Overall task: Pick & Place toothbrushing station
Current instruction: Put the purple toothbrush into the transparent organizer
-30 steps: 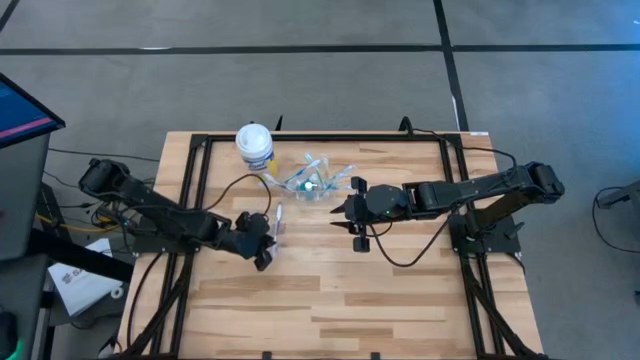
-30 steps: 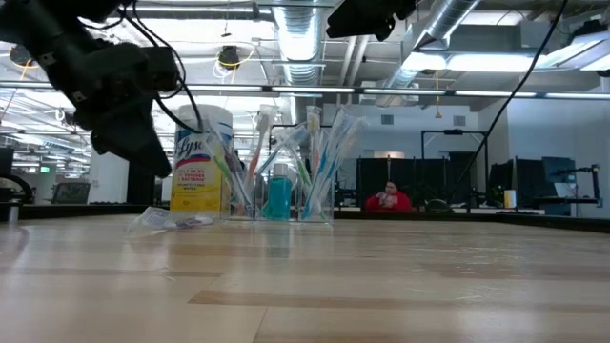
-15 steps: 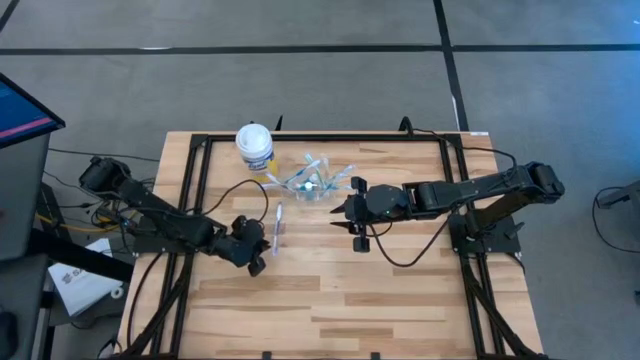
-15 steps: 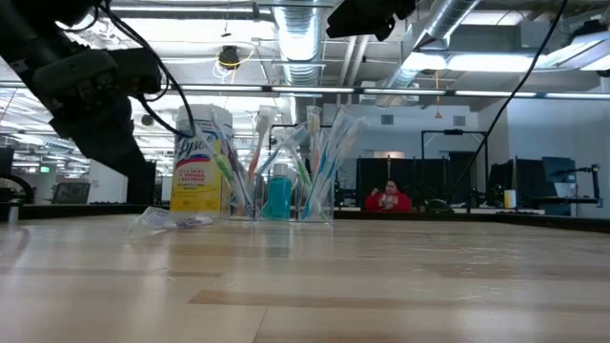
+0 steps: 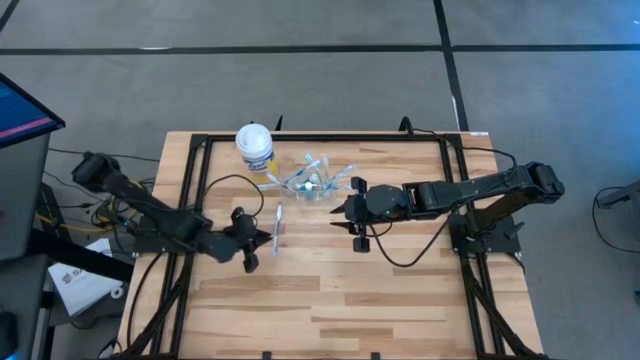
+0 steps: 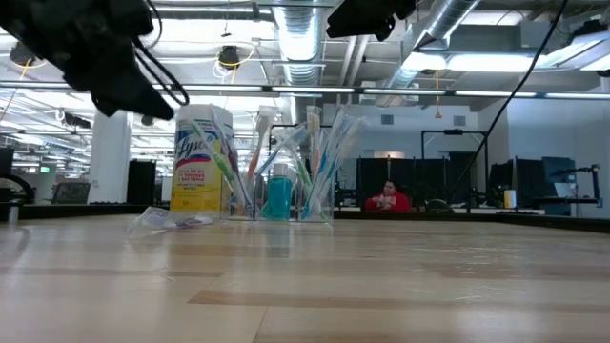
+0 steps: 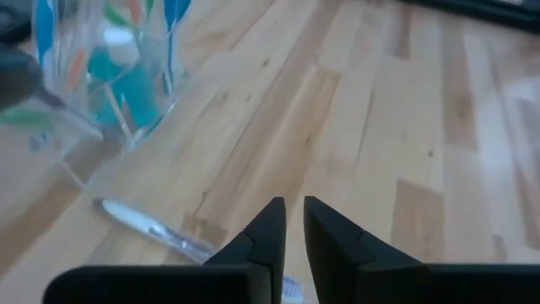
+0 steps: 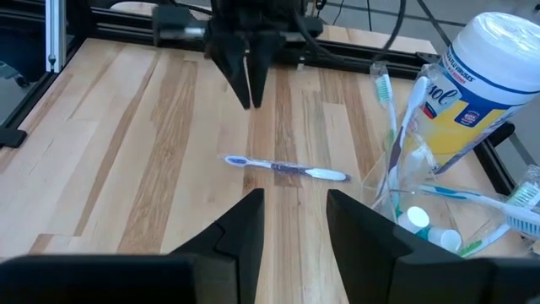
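Currently the left claw [image 5: 262, 240] hangs above the wooden counter [image 5: 400, 290], its fingers drawn almost together with a thin gap between them and nothing held. Just beside its tips a single toothbrush [image 5: 278, 226] lies flat on the counter. The clear plastic cup [image 5: 312, 188] stands upright farther back, packed with toothbrushes [image 6: 319, 157] and the small blue tube [image 6: 277, 195], next to the yellow canister [image 5: 256, 148]. The right claw [image 5: 340, 210] hovers near the cup's other side, fingers parted and empty.
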